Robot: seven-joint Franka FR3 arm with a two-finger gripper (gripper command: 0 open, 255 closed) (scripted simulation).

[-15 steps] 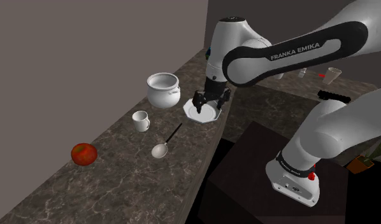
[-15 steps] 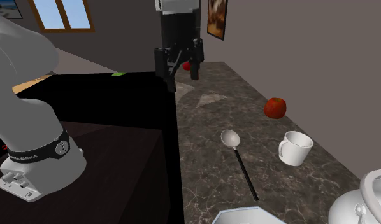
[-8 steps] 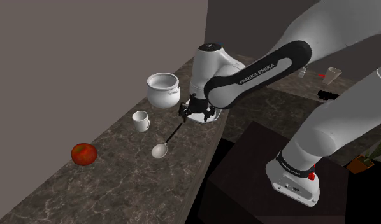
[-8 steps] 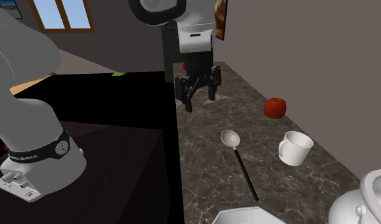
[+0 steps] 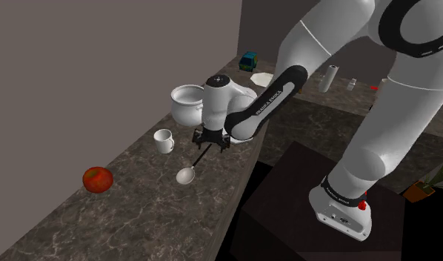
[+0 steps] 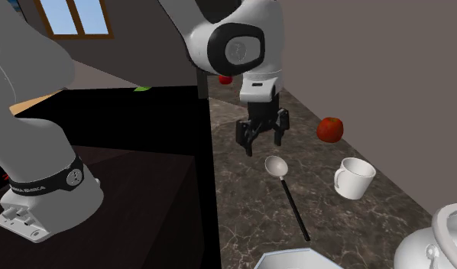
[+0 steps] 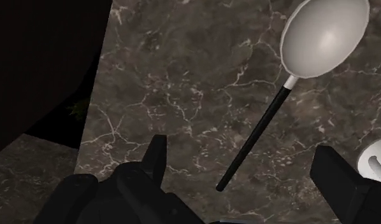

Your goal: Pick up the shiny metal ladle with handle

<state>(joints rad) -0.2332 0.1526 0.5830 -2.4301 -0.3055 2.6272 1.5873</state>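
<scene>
The ladle (image 5: 187,174) lies flat on the dark marble counter (image 5: 138,215), its pale round bowl toward the apple and its thin black handle (image 5: 204,153) pointing toward the plate. In the second exterior view the ladle (image 6: 277,166) lies just in front of my gripper (image 6: 263,141). My gripper (image 5: 211,139) hovers open above the handle's far end. In the wrist view the ladle (image 7: 323,38) lies ahead, and the tip of its handle (image 7: 256,140) sits between the spread fingers of my gripper (image 7: 243,168), untouched.
A white mug (image 5: 164,141) stands close beside the ladle, a white pot (image 5: 189,104) behind it. A red apple (image 5: 98,179) lies farther along the counter. The counter's edge (image 6: 214,191) drops beside the gripper onto a black area. A white plate (image 6: 296,261) lies past the handle.
My gripper has travelled from above the white plate along the counter to the ladle's handle and come lower. Its fingers stayed open. The ladle has not moved.
</scene>
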